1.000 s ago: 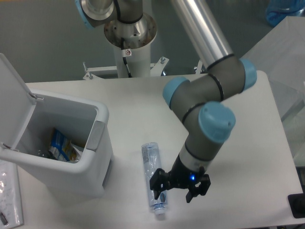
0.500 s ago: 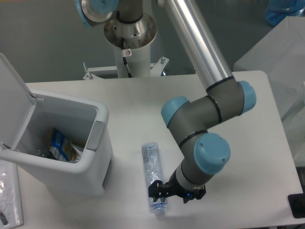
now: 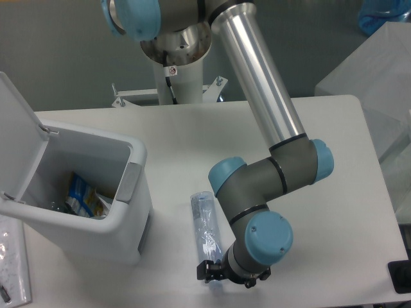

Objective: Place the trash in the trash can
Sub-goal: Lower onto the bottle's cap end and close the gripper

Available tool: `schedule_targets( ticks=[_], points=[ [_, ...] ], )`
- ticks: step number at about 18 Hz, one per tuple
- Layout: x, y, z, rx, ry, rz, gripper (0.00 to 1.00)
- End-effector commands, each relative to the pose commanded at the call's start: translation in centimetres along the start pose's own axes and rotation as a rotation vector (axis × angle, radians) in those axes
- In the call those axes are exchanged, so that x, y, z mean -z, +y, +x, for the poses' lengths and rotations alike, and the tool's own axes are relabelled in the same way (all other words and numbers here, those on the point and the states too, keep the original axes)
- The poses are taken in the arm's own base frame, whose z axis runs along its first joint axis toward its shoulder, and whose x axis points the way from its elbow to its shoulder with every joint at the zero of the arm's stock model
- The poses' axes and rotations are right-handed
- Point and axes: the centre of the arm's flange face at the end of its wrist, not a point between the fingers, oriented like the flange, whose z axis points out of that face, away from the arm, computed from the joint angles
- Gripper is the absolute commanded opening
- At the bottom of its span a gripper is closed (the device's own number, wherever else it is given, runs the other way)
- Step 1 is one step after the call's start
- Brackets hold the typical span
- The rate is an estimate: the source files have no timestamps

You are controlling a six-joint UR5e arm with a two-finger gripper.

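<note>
Gripper sits low over the bottle's near end; its jaws are open. Trash can stands open, wrapper inside.

The scene was evenly and brightly lit from above, so the white table looked pale and slightly washed out, with only a soft shadow at the foot of the trash can. A bright glare streak ran along the polished metal arm tube. The picture was somewhat soft and grainy throughout, and the dark gripper near the bottom edge showed little detail.
</note>
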Motion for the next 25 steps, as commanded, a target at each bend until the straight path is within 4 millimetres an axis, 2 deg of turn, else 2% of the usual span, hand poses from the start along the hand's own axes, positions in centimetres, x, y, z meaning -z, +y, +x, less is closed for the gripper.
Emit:
schedule_targets(
  ticks=[5, 6, 16, 22, 25],
  points=[
    [-1.4, 0.1, 0.3, -0.012, -0.015, -0.025, 1.00],
    [-1.8, 0.1, 0.4, -0.015, -0.026, -0.037, 0.97],
    [-2.0, 0.1, 1.4, -0.023, -0.035, -0.046, 0.27],
    [-1.6, 0.2, 1.6, -0.024, -0.039, -0.044, 0.03],
    [-0.7, 0.2, 2.3, -0.031, -0.040, -0.034, 0.00]
  ],
)
